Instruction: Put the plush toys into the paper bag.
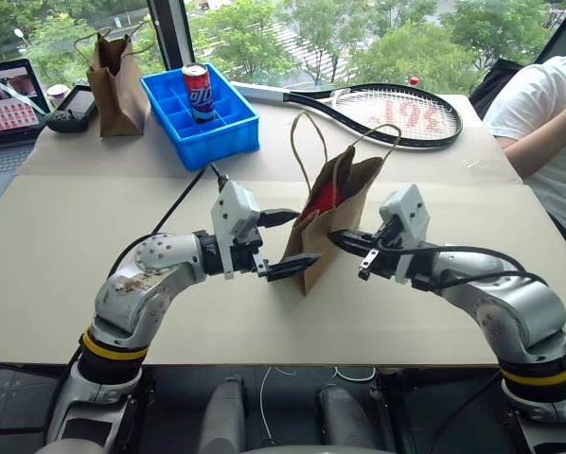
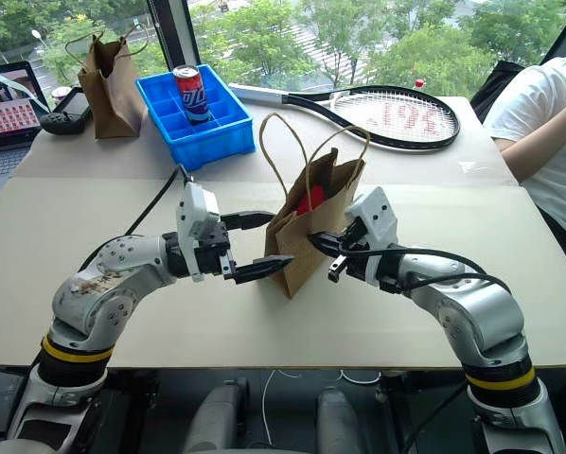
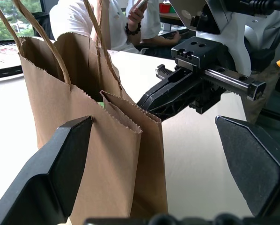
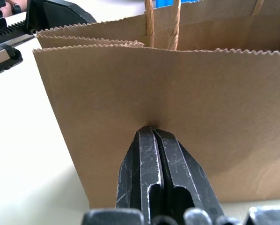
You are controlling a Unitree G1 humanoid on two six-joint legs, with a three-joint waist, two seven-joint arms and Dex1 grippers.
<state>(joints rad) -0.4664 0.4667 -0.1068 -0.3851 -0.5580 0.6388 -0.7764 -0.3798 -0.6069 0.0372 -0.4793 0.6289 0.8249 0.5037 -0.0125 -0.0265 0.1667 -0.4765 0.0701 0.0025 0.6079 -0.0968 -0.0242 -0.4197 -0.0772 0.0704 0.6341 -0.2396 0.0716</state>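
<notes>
Paper bag (image 1: 332, 222) stands upright on table (image 1: 94, 236), mouth open, twine handles (image 1: 307, 142) up. It sits between the two grippers.

L gripper (image 1: 281, 242): fingers spread wide, released, nothing grasped. Points level toward the bag's narrow end. In L wrist view the bag's folded side edge lies between the two fingers (image 3: 51, 168), nearer one of them; can't tell if that finger touches the paper. Other finger well clear of the bag.

R gripper (image 4: 155, 136): fingers clenched together, no gap, nothing pinched between them. Tips butt against the bag's broad face, paper slightly dimpled at contact in R wrist view. From head views the R tips meet the bag's side facing the R arm, about mid-height.

Plush toys: red chili pepper (image 1: 327, 197) inside the bag, red patch seen through the mouth, above and between both sets of fingertips. A sliver of light green (image 3: 101, 105) shows inside the bag in L wrist view; too little visible to say it's the green creature.

Far side of table, beyond the fingers: blue bin (image 1: 200, 113) w/ a soda can (image 1: 198, 92) upright in it, a narrower brown bag (image 1: 117, 85), tennis racket (image 1: 387, 112), laptop (image 1: 8, 109) at the L edge. Person in white shirt (image 1: 548, 113) seated at R edge.
</notes>
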